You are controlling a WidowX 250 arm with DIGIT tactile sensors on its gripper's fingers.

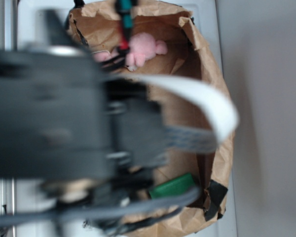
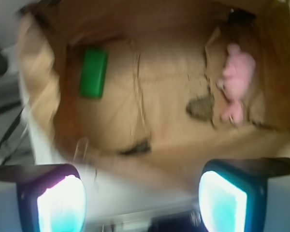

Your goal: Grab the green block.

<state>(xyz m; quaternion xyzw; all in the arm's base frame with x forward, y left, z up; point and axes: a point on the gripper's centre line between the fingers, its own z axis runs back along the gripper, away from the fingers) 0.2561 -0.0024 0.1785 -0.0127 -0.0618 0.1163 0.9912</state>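
In the wrist view the green block lies flat on the floor of the brown paper bag, up and to the left of the gripper, whose jaws stand wide apart and empty, their two lit fingertips at the bottom corners of the picture. The block's long axis runs nearly up and down in that view, so roughly across the line that joins the jaws; a grasp across its narrow width looks possible once the gripper is carried left and forward over it, though the blur makes the exact angle hard to judge. The pink plush toy sits well apart at the right wall (near a dark scrap I cannot identify). In the exterior view the block shows just past the blurred arm.
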